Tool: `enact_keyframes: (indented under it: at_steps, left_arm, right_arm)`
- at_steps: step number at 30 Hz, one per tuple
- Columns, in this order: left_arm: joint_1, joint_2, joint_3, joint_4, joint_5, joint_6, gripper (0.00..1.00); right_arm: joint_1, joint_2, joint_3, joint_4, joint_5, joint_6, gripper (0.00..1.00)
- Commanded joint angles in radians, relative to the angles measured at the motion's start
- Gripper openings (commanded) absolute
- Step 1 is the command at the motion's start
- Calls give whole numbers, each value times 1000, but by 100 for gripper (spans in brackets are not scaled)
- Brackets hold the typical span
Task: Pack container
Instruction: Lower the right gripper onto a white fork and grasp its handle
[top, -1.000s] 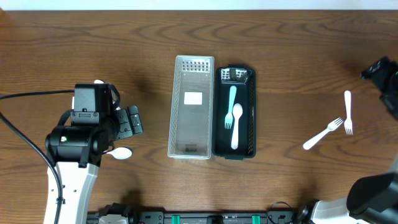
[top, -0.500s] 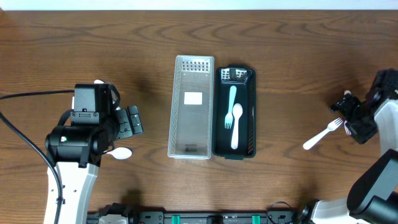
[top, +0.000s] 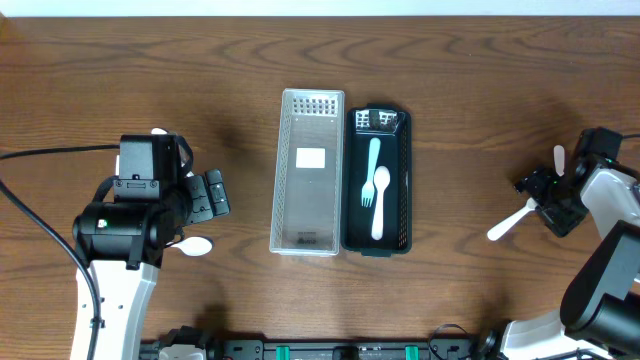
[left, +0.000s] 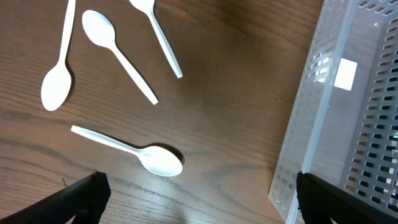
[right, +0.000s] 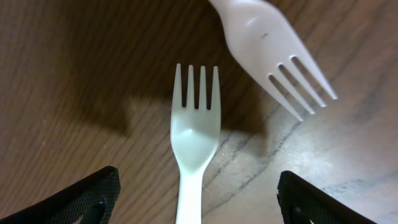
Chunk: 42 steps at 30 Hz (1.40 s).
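Note:
A black container (top: 406, 180) stands mid-table with a light blue fork (top: 371, 170) and a white spoon (top: 380, 205) lying in it. A clear perforated container stands beside it on the left and also shows in the left wrist view (left: 348, 112). My right gripper (top: 548, 195) is open, low over two white forks (top: 512, 220). In the right wrist view one fork (right: 194, 143) lies between the open fingers (right: 196, 199) and the other fork (right: 267, 43) lies beyond. My left gripper (left: 196, 199) is open and empty above several white spoons (left: 134, 149).
One spoon bowl (top: 195, 245) shows by the left arm in the overhead view; the other spoons are hidden under that arm. A black cable runs off the left edge. The table's front edge carries black mounts.
My right arm has come in from the far right edge, leftward and down over the two forks. The left arm and both containers have not moved.

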Motion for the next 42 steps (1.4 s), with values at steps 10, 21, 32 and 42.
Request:
enact_keyframes:
  at_steps: [10,21,32,42]
  left_arm:
    - [7,3,17,-2,-8,-10,98]
    - [7,3,17,-2,-8,-10,98]
    - [7,3,17,-2,-8,-10,98]
    - [7,3,17,-2,-8,-10,98]
  right_arm:
    - [15,78,-5,18,-3,17,80]
    - [15,87,-5,-7,0,17,65]
    - [15,87,-5,-21,0,17,48]
    - [15,87,-5,-31,-3,17,33]
